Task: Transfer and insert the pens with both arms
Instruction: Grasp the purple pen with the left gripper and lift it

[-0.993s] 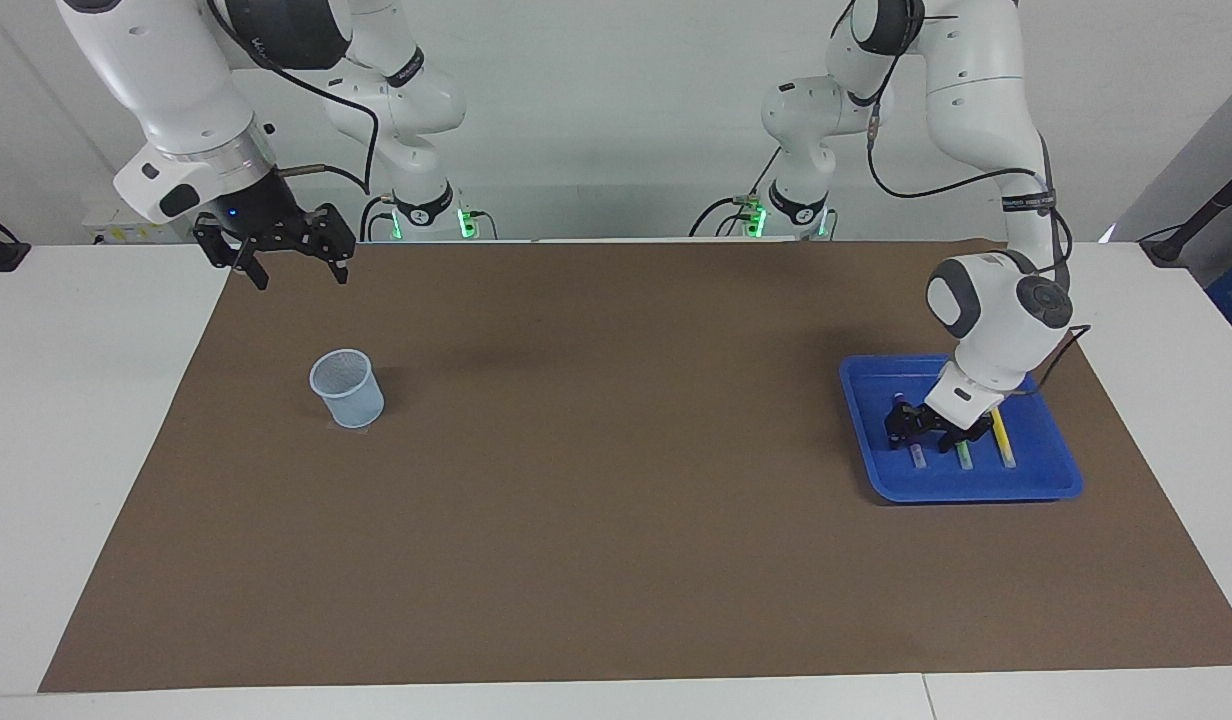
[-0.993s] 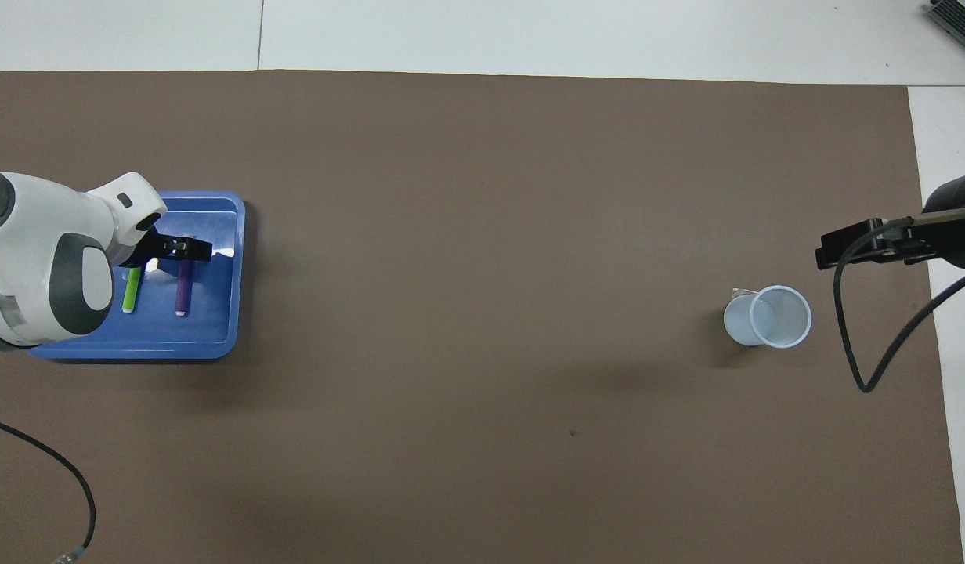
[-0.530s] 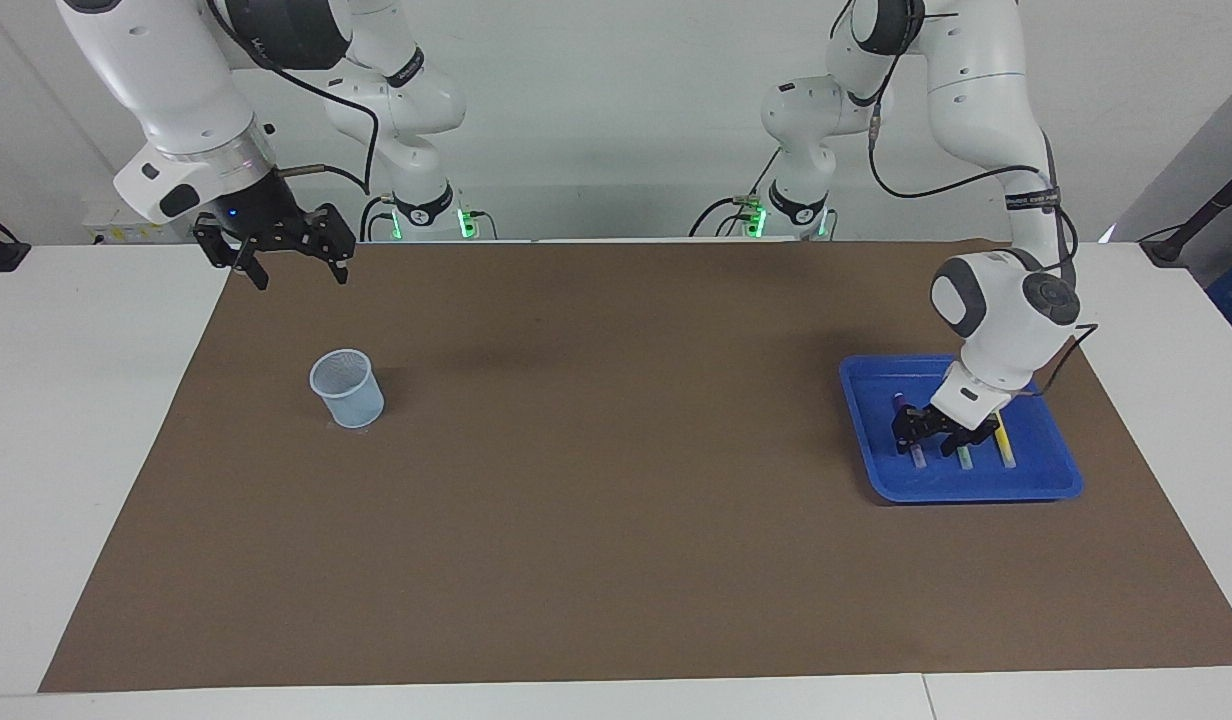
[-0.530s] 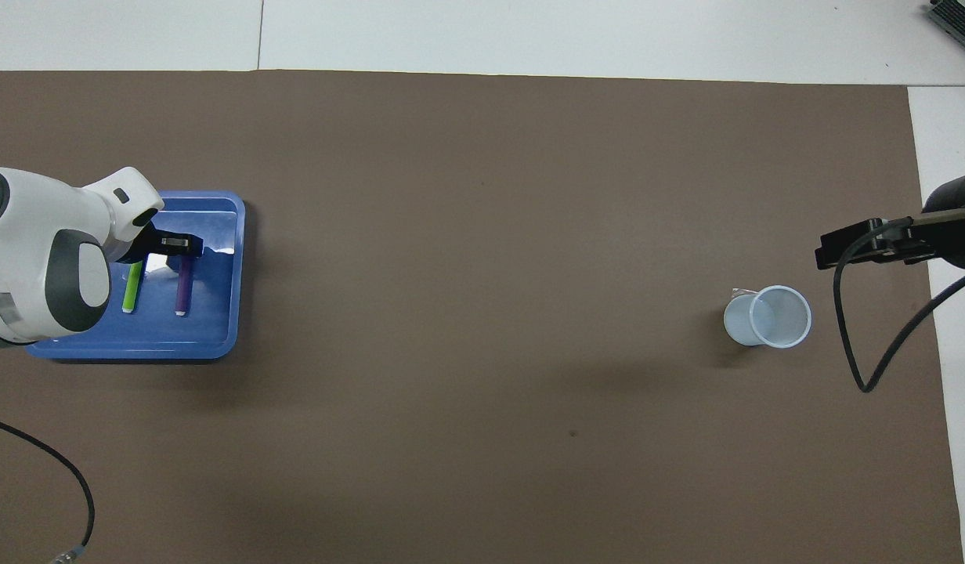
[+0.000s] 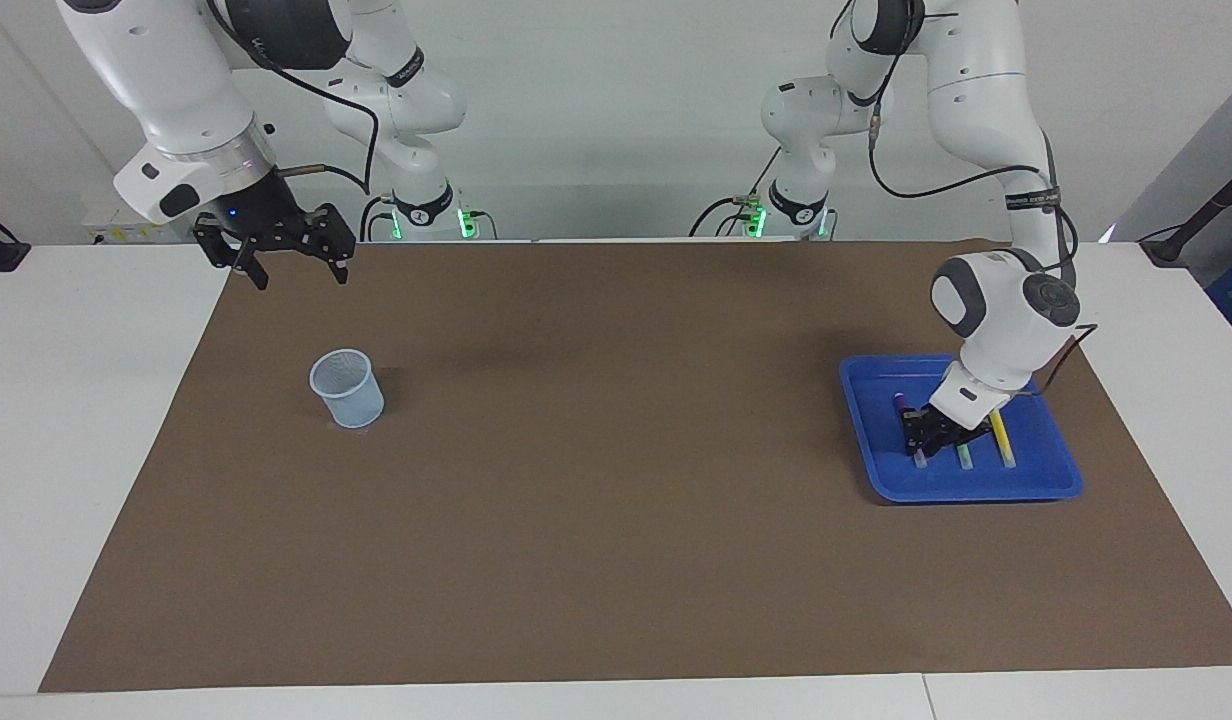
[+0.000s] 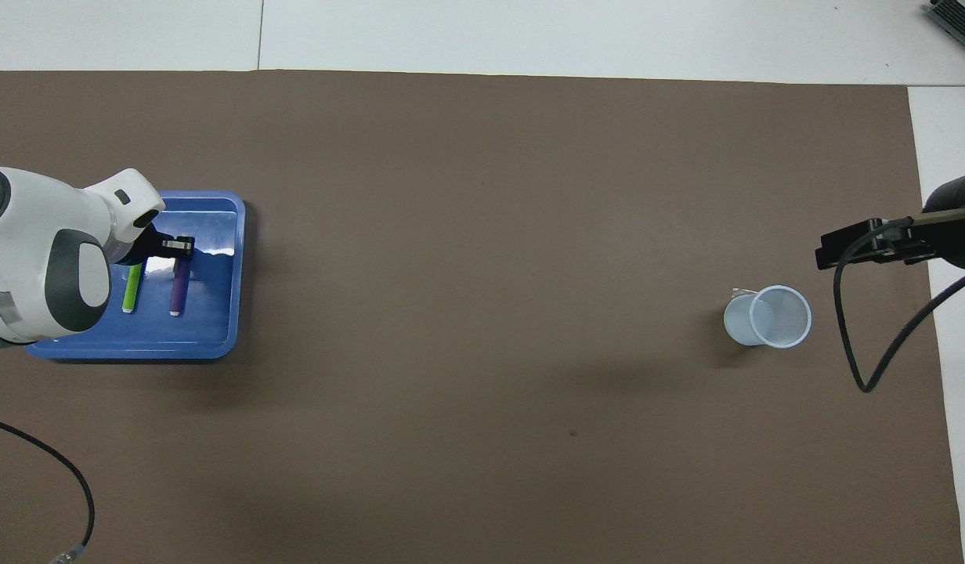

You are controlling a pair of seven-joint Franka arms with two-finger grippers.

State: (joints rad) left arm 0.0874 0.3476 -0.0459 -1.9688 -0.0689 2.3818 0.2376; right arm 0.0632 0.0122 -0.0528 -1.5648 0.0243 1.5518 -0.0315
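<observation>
Facing view: left tool (image 5: 920, 441) clamped on the purple pen (image 5: 917, 456) in the blue tray (image 5: 976, 487); right tool (image 5: 298, 272) apart, waiting above the tabletop (image 5: 616, 560) near the cup (image 5: 347, 388).

A brown mat (image 5: 596, 480) covers most of the white counter (image 5: 86, 400). A blue tray (image 5: 1051, 470) sits toward the left arm's end — a pale mesh cup (image 5: 347, 388) stands upright on the mat toward the right arm's end, well apart from it.
</observation>
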